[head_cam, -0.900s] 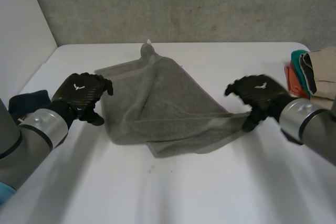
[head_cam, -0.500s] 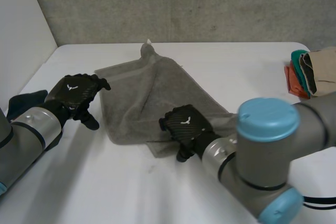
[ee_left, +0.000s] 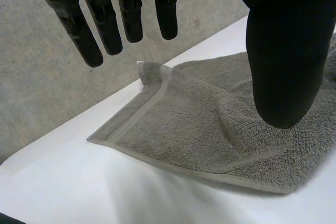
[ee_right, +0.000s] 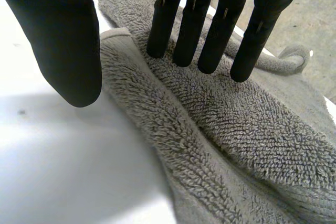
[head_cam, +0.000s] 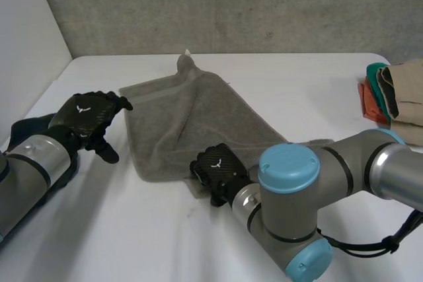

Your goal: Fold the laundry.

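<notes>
While the right hand (head_cam: pixel 217 170), fingers straight and empty, is at the near edge of the grey towel (head_cam: pixel 198 117), the left hand (head_cam: pixel 87 113) hovers wide beside its left edge; the towel lies rumpled on the worktop (head_cam: pixel 132 229), folded clothes (head_cam: pixel 396 94) stacked far right

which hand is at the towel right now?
The right hand: its straight fingers reach over the near edge of the grey towel. The left hand hovers beside it, over bare table.
</notes>
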Robot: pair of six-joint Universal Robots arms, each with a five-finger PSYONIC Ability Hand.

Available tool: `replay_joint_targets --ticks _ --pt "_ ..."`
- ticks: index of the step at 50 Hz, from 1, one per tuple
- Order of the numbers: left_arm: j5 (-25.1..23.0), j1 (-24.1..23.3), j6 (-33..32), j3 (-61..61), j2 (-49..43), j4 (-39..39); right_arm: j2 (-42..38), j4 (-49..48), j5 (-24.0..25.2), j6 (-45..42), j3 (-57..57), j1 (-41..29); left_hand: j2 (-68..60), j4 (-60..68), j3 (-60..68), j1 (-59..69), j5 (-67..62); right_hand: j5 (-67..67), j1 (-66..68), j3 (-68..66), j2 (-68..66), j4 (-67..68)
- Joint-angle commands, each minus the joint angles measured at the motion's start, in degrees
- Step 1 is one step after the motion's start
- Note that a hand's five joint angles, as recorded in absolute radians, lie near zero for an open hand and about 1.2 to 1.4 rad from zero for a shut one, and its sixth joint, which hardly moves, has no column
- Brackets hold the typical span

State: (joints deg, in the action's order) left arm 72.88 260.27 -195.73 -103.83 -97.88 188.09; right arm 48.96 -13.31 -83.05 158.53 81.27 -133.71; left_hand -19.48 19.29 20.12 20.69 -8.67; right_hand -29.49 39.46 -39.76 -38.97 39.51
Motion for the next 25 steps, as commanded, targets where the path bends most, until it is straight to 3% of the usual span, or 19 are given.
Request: replay_joint_targets --ticks 1,5,6,8,9,15,18,25 --pt "-0.02 0.06 0.0 -0.67 0.41 0.69 -2.37 -1.98 -1.06 -1.56 -1.81 -0.24 0.18 0.0 -0.83 -1.4 -0.62 -6.51 6.54 -6.24 -7.03 6.49" --pt "-0.02 0.07 0.0 -0.85 0.67 1.13 -4.04 -2.24 -1.68 -1.91 -3.3 -0.41 0.52 -0.33 -1.16 -1.73 -0.29 -11.37 11.4 -11.1 -11.89 11.35" --pt "-0.02 0.07 0.0 -0.94 0.67 1.13 -4.39 -2.16 -1.77 -2.0 -3.74 -0.41 0.69 -0.5 -1.33 -1.9 -0.12 -16.38 16.42 -16.11 -16.9 16.36" --pt "0.07 0.07 0.0 -1.03 0.76 1.13 -4.83 -1.98 -2.03 -2.26 -4.45 -0.41 1.36 -1.17 -2.0 -2.57 0.55 -38.84 38.88 -38.57 -39.36 38.82" --pt "0.33 0.07 0.0 -1.11 0.76 1.22 -4.84 -1.98 -2.38 -2.44 -4.8 -0.33 2.36 -2.17 -3.01 -3.57 1.56 -40.49 40.53 -40.23 -41.01 40.47" --pt "0.77 0.42 -0.09 -1.38 0.67 2.01 0.25 -0.75 -2.56 -2.26 -4.72 -0.15 7.74 -7.55 -8.38 -8.95 6.93 -40.51 40.54 -40.24 -41.03 40.49" --pt "1.83 1.21 -0.09 -1.29 0.49 3.24 7.8 1.18 -1.33 -1.91 -3.66 0.37 9.48 -9.29 -10.12 -10.69 8.67 -40.51 40.54 -40.24 -41.03 40.49" --pt "5.17 3.58 0.52 1.08 -4.6 7.02 22.66 7.24 5.61 -1.21 -5.59 2.84 9.48 -9.29 -10.12 -10.69 8.67 -40.51 40.54 -40.24 -41.03 40.49"
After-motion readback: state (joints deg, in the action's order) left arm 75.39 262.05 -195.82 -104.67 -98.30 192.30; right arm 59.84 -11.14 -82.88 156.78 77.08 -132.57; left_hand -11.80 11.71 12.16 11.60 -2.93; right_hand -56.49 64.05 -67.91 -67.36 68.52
